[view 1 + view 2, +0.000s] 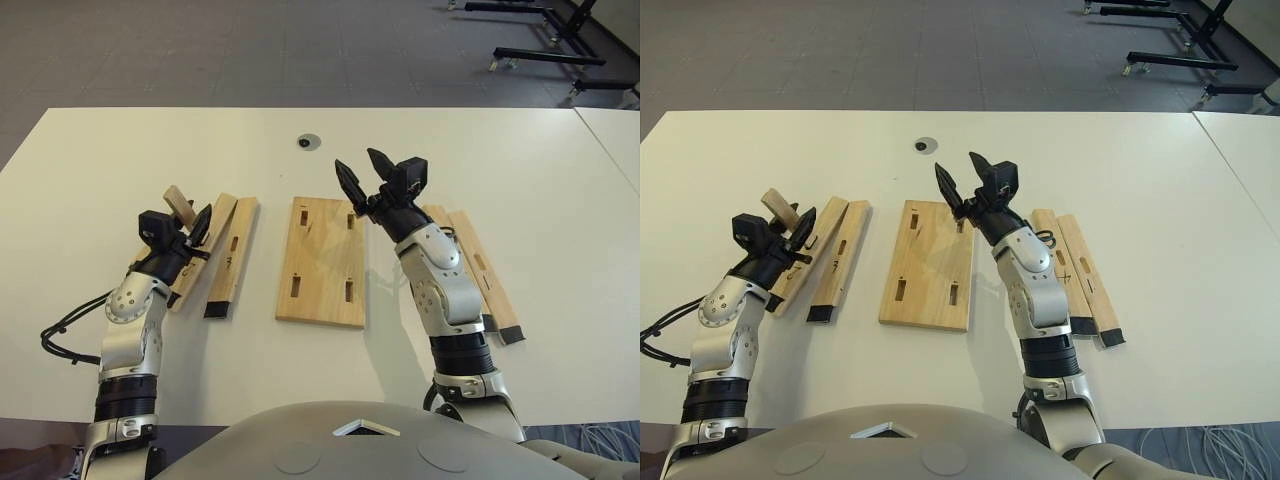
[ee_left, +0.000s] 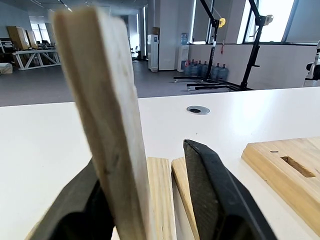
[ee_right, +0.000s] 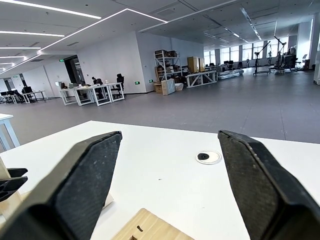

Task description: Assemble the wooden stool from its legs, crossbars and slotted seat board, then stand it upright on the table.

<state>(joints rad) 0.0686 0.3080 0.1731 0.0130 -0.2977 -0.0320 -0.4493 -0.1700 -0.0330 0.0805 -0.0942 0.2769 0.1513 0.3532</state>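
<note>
Wooden parts lie spread over the white table (image 1: 560,200), and the slotted seat board (image 1: 322,262) sits flat at the centre of the head views, its four slots facing up.

At centre left, the left gripper (image 1: 193,222) is opening around a short crossbar (image 1: 178,203). The piece stands nearly upright between the two black fingers (image 2: 215,200) and sticks out well past their tips. In the left wrist view it lies flat against one finger, while near the tips a narrow gap shows between it and the other. The gripper hangs over the upper ends of two legs (image 1: 232,255) that lie side by side, spreading slightly apart toward their feet, just left of the seat board. Their dark feet point toward the lower edge of the frame.

Right of centre, the right gripper (image 1: 357,165) is raised above the seat board's upper right corner. Its jaws are spread wide and hold nothing, and the board lies below and apart from them. In the right wrist view the board's corner shows low between the two fingers (image 3: 85,190).

Two more legs (image 1: 483,270) lie together at centre right, partly covered by the right forearm. A round cable port (image 1: 308,142) sits in the table at upper centre.
</note>
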